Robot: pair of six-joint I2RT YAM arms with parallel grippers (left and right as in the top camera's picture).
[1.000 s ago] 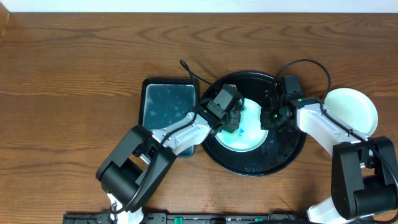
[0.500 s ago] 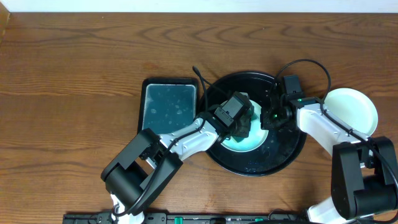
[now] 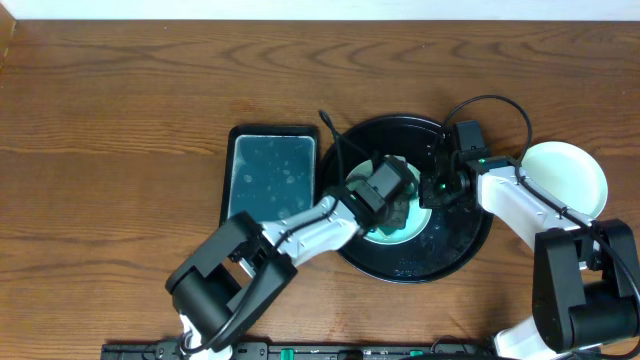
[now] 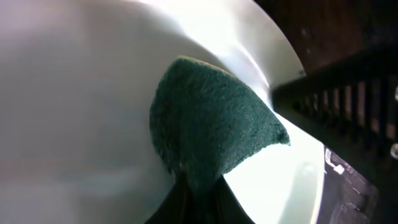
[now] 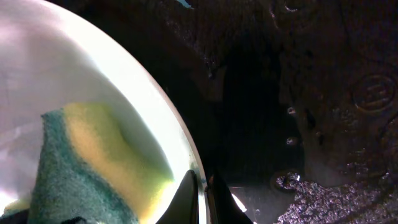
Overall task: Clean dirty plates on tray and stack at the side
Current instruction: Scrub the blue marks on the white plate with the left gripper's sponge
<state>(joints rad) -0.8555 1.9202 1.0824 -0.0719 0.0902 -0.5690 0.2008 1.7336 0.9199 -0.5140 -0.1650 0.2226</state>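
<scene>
Lying in the tray [image 3: 412, 266]: plate [image 4: 74, 93] under sponge [image 4: 211, 130].

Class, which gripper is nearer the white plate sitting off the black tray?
Right. The right gripper pinches the rim of the mint plate, just left of the white plate; the left gripper presses the sponge farther left, mid-plate.

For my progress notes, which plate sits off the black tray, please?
The white plate on the table, right of the tray; the mint plate lies inside it.
</scene>
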